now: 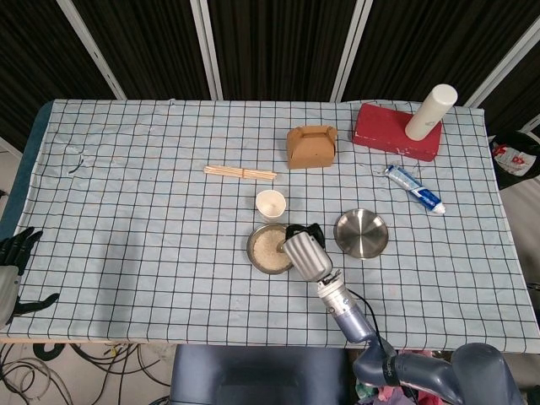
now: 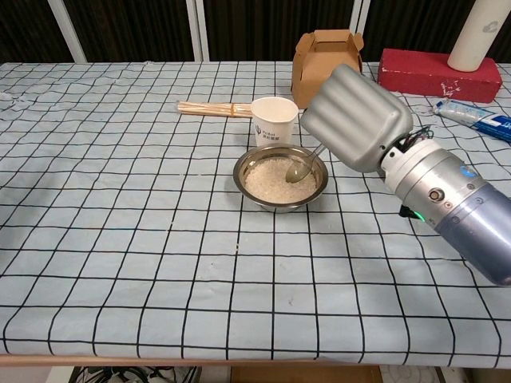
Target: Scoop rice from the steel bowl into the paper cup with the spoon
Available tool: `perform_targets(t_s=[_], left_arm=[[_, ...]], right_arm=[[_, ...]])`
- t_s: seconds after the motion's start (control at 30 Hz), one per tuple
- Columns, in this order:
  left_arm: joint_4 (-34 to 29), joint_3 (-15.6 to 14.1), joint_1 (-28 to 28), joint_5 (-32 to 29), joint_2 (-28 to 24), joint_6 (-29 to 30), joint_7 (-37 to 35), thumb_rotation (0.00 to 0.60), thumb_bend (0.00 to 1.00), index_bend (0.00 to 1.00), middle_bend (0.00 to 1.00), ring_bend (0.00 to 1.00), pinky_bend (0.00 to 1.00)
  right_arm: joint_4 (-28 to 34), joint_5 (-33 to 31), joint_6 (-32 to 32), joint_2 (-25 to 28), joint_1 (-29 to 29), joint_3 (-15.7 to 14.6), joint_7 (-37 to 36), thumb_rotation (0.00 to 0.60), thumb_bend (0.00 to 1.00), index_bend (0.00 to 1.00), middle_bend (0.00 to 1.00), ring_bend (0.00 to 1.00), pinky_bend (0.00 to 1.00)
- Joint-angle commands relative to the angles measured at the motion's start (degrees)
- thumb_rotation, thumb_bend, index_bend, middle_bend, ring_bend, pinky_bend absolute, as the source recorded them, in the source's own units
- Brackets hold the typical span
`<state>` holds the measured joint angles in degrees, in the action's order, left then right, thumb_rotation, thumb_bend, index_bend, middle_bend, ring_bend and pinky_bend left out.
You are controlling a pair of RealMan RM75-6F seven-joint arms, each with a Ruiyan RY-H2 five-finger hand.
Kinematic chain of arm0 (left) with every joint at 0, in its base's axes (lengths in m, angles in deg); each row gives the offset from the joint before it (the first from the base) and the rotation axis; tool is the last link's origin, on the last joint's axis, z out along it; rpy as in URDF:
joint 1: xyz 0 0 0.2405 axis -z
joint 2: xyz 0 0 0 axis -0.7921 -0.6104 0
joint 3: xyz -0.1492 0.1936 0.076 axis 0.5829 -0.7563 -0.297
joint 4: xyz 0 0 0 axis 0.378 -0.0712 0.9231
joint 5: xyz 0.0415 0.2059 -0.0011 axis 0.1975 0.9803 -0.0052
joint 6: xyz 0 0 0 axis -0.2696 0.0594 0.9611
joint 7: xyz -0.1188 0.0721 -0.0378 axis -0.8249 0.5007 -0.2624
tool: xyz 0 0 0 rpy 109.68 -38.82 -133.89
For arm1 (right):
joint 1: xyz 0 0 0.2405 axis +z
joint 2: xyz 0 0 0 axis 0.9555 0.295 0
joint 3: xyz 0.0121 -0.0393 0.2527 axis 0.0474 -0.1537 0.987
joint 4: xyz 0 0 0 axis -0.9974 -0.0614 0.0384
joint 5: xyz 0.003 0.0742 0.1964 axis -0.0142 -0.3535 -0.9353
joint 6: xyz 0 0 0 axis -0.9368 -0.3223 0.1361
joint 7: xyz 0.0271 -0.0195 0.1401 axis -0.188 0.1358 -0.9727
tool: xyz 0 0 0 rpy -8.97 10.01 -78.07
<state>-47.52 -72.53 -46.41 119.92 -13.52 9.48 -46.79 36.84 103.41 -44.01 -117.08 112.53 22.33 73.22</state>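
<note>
The fingers of the right hand are hidden behind its grey back, yet the spoon is held by it, handle slanting up under the palm; the bowl of the spoon is tipped into white rice in the steel bowl. The paper cup stands upright just behind; the left hand, dark fingers spread, is seen over the table's left edge.

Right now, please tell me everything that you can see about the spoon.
The spoon looks like shiny metal, with a small oval bowl and a thin straight handle. The right hand holds the handle, whose upper end is hidden behind the hand. It slants down to the left, its bowl over the rice in the steel bowl, at or just above the surface. Whether it carries rice is unclear.
</note>
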Motion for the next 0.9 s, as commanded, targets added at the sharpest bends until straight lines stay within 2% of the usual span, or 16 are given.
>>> perform_targets(t_s=[0.03,0.9], left_arm=[[0.0,0.0,0.1,0.0,0.0,-0.1,0.1,0.6,0.02,0.0,0.0,0.0,0.0],[-0.3,0.3,0.2,-0.9,-0.2,-0.5,-0.3,0.6,0.02,0.0,0.0,0.0,0.0]], right_arm=[[0.1,0.1,0.1,0.0,-0.1,-0.2,-0.5,0.6,0.4,0.62,1.0,1.0,1.0],[-1.1,0.1,-0.2,-3.8,-0.7,-0.1,-2.4,0.6,0.41,0.62,1.0,1.0,1.0]])
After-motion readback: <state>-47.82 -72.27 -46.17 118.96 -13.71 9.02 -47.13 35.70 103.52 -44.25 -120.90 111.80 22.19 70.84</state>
